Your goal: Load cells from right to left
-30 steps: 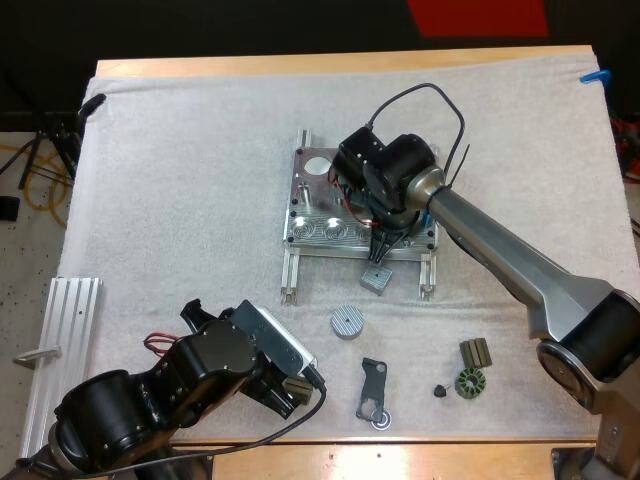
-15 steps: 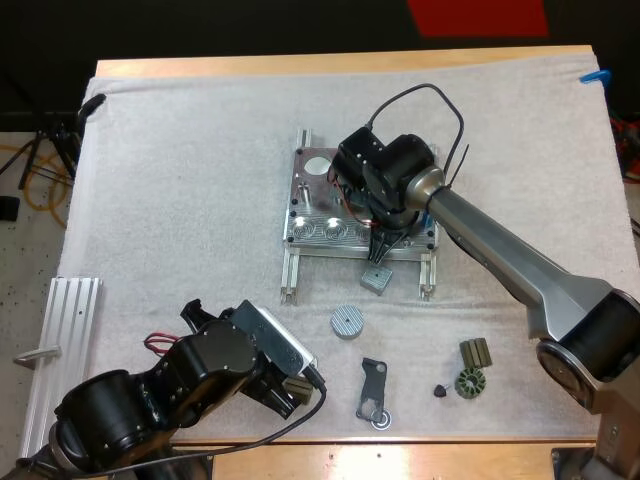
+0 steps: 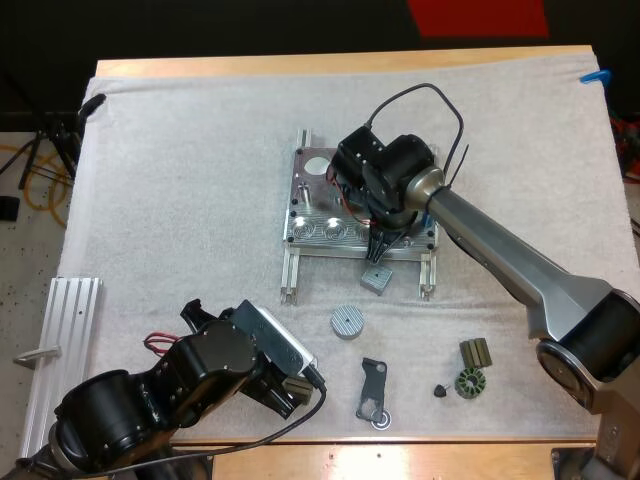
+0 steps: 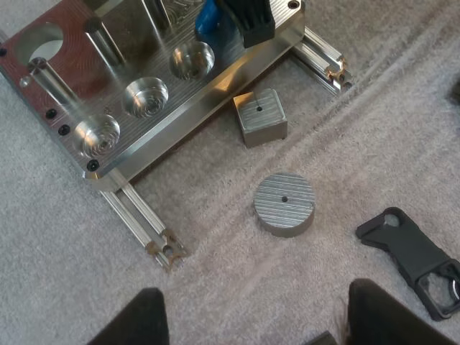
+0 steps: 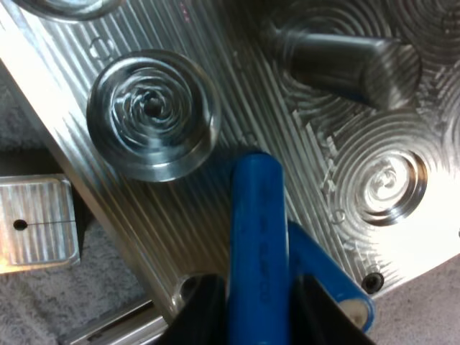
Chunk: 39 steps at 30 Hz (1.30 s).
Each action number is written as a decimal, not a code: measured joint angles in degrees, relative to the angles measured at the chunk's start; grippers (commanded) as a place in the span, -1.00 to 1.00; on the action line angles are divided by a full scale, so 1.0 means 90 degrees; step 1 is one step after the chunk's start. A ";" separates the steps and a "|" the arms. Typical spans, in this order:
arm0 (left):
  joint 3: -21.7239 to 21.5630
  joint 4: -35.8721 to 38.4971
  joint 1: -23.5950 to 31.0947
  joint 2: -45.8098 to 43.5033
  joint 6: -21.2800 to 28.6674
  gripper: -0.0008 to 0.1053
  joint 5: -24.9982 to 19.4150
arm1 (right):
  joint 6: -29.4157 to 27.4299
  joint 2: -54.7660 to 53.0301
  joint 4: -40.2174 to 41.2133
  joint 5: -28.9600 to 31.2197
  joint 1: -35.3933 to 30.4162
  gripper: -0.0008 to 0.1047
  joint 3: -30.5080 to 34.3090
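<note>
Blue cylinder (image 5: 257,230) pinched in right claw (image 5: 256,305) over fixture (image 5: 241,97), left claw (image 4: 263,320) spread

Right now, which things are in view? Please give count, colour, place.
metal fixture: one, silver, mid-mat, three empty round sockets.
blue cylinder: one, bright blue, held over the fixture.
second blue cylinder: one, bright blue, beside the first.
square block: one, silver, just nearer than the fixture.
round disc: one, silver, nearer than the block.
bracket: one, black, near edge of mat.
small dark parts: three, olive and black, right of the bracket.
ribbed rail: one, silver, at the mat's near left edge.
left gripper: one, black, open over bare mat near the disc.
right gripper: one, black, shut on the blue cylinder.
</note>
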 measured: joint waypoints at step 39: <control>0.0000 0.0000 0.0000 0.0000 0.0000 0.03 0.0000 | 0.0254 -0.0061 -0.0854 -0.0123 0.0011 -0.99 -0.0010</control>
